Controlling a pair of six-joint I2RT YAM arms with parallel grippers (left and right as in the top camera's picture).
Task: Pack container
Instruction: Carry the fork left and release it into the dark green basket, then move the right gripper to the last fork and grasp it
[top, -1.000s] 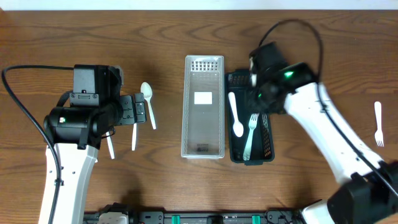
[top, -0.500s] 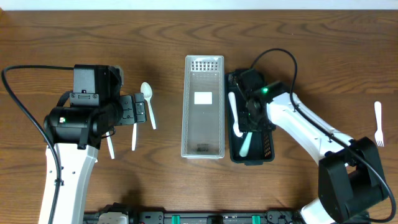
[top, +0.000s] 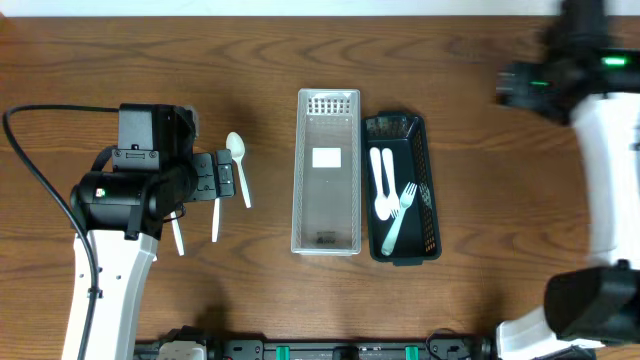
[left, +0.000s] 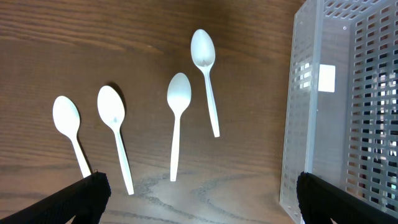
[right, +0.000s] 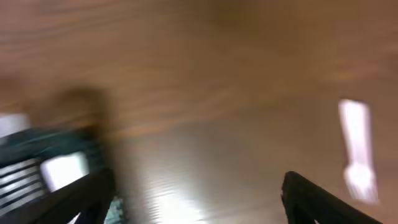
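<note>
While your left gripper (left: 200, 200) hangs over the left side of the tabletop (top: 470, 300) with its fingers spread wide and nothing between them, four white spoons (left: 177, 118) lie loose on the wood just ahead of its fingertips. Each has its bowl toward the far edge and its handle toward the near edge, so the long axes run far-to-near and sit nearly parallel. In the wrist view the handles stand square to the line between the two fingertips, which I judge a fair set-up for pinching one across its handle.

To the right of the spoons, about mid-table, stands the clear container (top: 300, 170), long side also far-to-near. The black basket (top: 432, 190) is right against its right wall. Two spoons (top: 380, 185) and a packed fork (top: 398, 215) already lie in the basket.

Your right gripper (right: 196, 190) is up by the far right corner. Its view is badly smeared, yet the fingers read as wide apart and empty. A pale blurred shape (right: 357, 152) on the wood ahead of it looks like a fork — I cannot be sure.

So the left arm is much the nearer to the spoons, and the basket lies to their right, beyond the clear container.
</note>
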